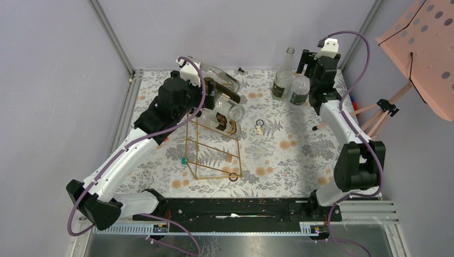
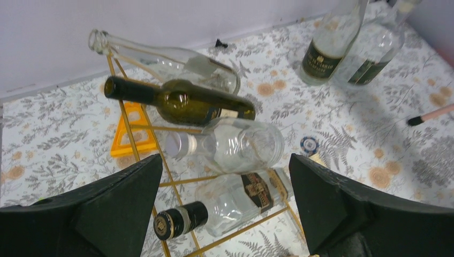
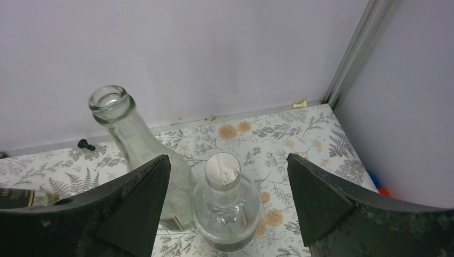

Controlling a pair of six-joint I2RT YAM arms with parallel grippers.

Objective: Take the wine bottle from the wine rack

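The gold wire wine rack (image 1: 218, 175) stands left of centre with several bottles lying across its rungs (image 2: 182, 182). From the top down they are a clear open bottle (image 2: 166, 59), a dark green wine bottle (image 2: 182, 101), a round clear bottle with a silver cap (image 2: 235, 144), and a clear bottle with a black cap and dark label (image 2: 230, 206). My left gripper (image 2: 225, 206) is open and empty, hovering above the lower bottles, touching none. My right gripper (image 3: 227, 209) is open above two upright bottles at the back right.
A tall clear bottle (image 3: 123, 128) and a short round bottle (image 3: 227, 203) stand under the right gripper. An orange triangle (image 2: 131, 134) lies behind the rack. A poker chip (image 2: 309, 144) lies on the cloth. A pink perforated board (image 1: 423, 37) stands outside at the right.
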